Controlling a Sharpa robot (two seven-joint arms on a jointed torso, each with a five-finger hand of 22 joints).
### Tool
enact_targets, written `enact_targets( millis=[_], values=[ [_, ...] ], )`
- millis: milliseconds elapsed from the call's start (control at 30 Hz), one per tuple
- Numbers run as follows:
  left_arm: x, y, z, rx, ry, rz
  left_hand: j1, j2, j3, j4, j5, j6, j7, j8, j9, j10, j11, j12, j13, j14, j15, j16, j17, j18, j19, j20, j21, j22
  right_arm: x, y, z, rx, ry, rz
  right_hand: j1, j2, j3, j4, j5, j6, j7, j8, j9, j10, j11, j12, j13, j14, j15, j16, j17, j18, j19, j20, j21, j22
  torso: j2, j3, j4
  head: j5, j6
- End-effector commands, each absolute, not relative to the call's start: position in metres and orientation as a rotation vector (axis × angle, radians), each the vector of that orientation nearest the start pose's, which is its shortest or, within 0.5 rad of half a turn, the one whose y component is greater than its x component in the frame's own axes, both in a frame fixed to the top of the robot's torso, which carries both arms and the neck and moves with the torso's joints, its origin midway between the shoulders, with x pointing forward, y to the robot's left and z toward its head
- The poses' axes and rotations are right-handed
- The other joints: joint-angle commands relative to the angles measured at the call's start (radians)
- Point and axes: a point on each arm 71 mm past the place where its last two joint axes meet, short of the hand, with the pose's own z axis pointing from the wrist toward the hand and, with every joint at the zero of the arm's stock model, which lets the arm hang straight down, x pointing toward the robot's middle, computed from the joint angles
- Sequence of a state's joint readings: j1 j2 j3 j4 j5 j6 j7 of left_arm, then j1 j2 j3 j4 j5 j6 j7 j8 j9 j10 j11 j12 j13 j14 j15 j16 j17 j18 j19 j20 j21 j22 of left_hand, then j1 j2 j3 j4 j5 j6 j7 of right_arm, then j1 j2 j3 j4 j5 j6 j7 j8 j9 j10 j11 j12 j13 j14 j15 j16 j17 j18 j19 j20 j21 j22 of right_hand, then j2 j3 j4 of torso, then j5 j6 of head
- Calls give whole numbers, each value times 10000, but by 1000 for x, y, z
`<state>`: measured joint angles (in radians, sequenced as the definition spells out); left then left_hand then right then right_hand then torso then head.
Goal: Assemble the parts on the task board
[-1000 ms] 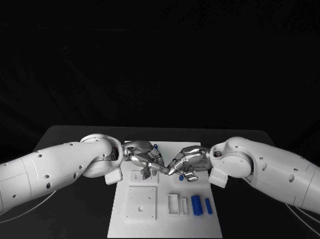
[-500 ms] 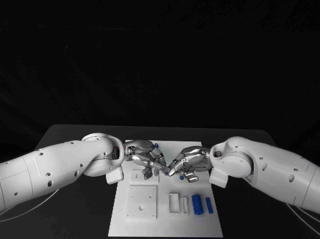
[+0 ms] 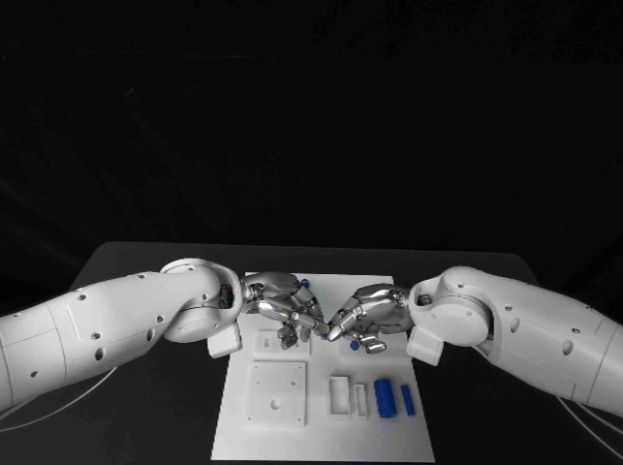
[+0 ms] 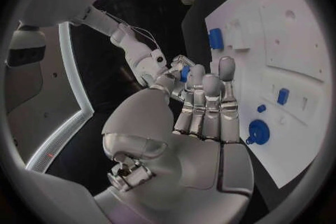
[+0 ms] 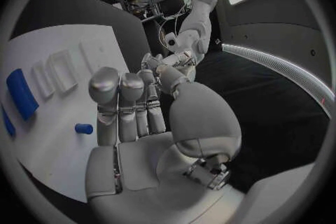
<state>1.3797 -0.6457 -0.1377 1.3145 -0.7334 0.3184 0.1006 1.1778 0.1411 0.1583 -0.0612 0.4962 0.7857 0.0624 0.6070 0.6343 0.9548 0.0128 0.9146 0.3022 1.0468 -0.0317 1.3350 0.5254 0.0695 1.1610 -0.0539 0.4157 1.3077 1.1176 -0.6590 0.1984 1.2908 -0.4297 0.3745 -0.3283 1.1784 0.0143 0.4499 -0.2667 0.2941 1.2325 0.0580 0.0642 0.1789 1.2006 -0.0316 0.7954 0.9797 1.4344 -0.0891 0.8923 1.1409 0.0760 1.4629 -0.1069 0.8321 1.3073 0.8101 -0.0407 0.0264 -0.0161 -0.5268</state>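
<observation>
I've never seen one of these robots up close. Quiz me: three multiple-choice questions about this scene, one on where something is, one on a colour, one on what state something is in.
1. Where do the two hands meet?
A. Over the far half of the task board
B. Off the table's near edge
C. Beside the board on bare table

2. What colour are the two long parts lying at the board's near right?
A. Red
B. Blue
C. Yellow

3. How do those two long parts lie?
A. Stacked
B. Standing upright
C. Flat, side by side

Answers: 1 A, the left hand and right hand come together above the task board's far part. 2 B, the long parts are blue. 3 C, they lie flat next to each other.
</observation>
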Motion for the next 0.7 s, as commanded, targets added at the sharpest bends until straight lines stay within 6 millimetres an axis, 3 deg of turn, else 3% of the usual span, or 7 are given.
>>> enact_targets(
  millis=[33, 333, 700],
  values=[
    [505, 128, -161, 45, 22378, -13815, 98, 23, 0, -60, -25, 62, -37, -40, 8, 60, -7, -57, -17, -32, -26, -52, 11, -85, -51, -2, 25, 200, 511, -159, -197, 7125, 23655, 13577, -21, 59, 65, -1, 26, 77, -3, 1, 13, 26, -30, -61, -11, -17, -42, -1, -8, -74, 32, -56, 6, 1029, 6, 2, -1, 0, -4],
    [506, 129, -162, 87, 22394, -13706, 437, 17, 62, -231, -14, 103, -5, -84, 20, 110, -8, -128, -34, 2, -35, -87, 21, -72, -35, -13, 34, 209, 511, -159, -197, 7125, 23672, 13622, -20, 58, 66, 0, 26, 76, -3, 1, 15, 27, -30, -62, -12, -16, -42, -1, -8, -75, 34, -56, 10, 1030, 4, 3, -5, -13, -4],
    [506, 128, -162, 158, 22272, -13582, 504, 183, 251, -212, 21, 483, 21, -492, -181, 357, -21, -429, -94, 129, -50, -190, 116, -48, -2, -31, 75, 206, 510, -157, -197, 7091, 23678, 13667, -22, 51, 82, 3, 43, 75, -3, 0, 35, 34, -31, -62, -10, -11, -43, 2, -1, -76, 44, -58, 21, 1035, 7, 1, -2, -48, -7]
  ],
)
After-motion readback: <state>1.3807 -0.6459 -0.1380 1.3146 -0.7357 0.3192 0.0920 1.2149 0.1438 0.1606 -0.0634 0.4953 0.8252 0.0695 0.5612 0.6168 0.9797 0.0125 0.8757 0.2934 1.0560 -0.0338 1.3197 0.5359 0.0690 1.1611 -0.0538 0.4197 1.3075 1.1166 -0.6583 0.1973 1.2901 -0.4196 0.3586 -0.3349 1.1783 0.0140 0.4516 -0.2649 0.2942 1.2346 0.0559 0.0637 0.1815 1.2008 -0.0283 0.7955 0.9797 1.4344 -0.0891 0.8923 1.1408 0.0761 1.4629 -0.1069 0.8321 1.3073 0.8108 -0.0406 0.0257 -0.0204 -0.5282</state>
